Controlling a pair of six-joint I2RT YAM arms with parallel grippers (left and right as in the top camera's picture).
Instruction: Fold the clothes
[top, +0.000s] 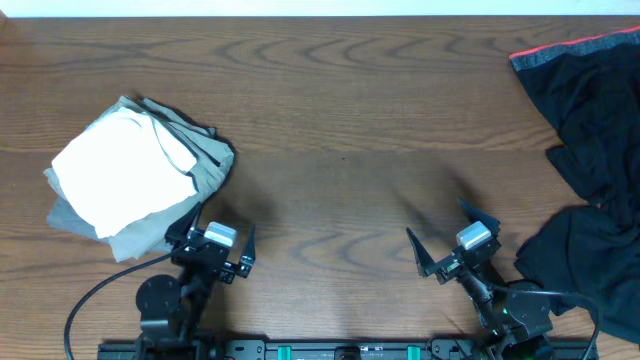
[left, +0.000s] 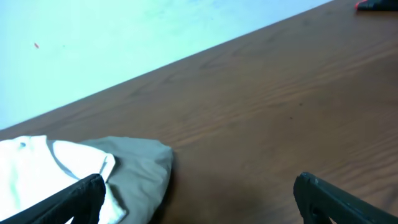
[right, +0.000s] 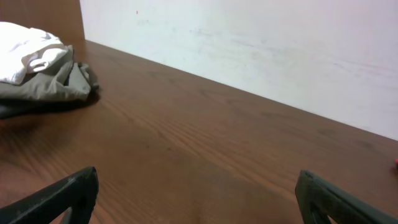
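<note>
A folded white T-shirt lies on top of a khaki-beige folded garment at the left of the table. Its print does not show. It also shows in the left wrist view and far left in the right wrist view. My left gripper is open and empty just in front of the pile, with its left finger close to the pile's edge. My right gripper is open and empty over bare wood at the front right.
A black garment with a red stripe lies spread at the right edge and reaches down beside my right arm. The khaki garment also shows in both wrist views. A pale wall stands behind the wooden table.
</note>
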